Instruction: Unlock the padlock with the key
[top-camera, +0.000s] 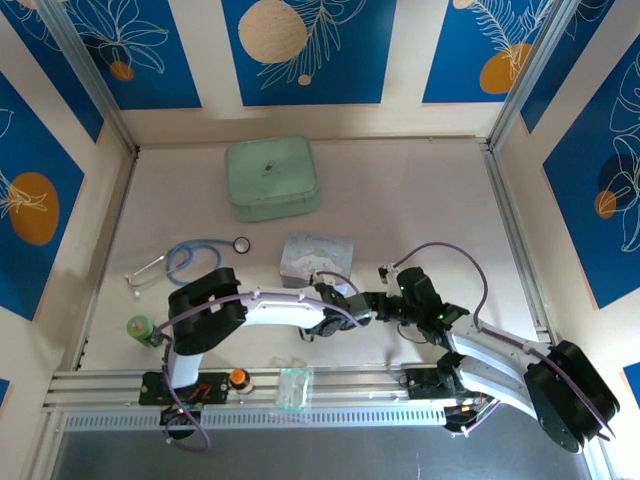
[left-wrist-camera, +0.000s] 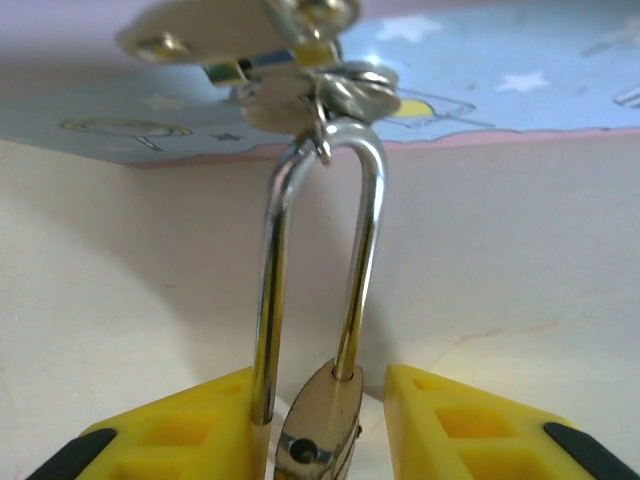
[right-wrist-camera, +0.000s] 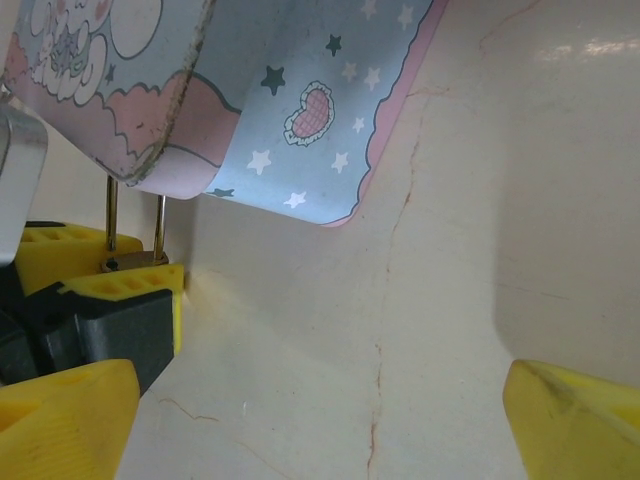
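The table (right-wrist-camera: 480, 250) carries the lavender cartoon tin (top-camera: 318, 258) at its middle, and both arms meet at the tin's near right corner. The left arm reaches in from the left and the right arm from the right.

The right gripper (right-wrist-camera: 320, 425) stands wide apart over bare table, holding nothing and touching nothing. From it, the lock lies to the left, just beside the tin's edge.

The left gripper (left-wrist-camera: 320, 385) is the nearer one and brackets the padlock (left-wrist-camera: 318, 430), with a yellow finger on either side of the brass body. One finger lies against a leg of the shackle (left-wrist-camera: 365, 250), while a thin gap shows between the body and the other finger. The jaws are thus partly closed around the lock, but whether they actually pinch it cannot be told.

The padlock's long axis runs from the tin's edge straight back toward the left gripper, with the body at the near end. The shackle's bend is hooked at the tin, where a small ring (left-wrist-camera: 355, 88) and silvery bits bunch together. Which of these is the key cannot be told.
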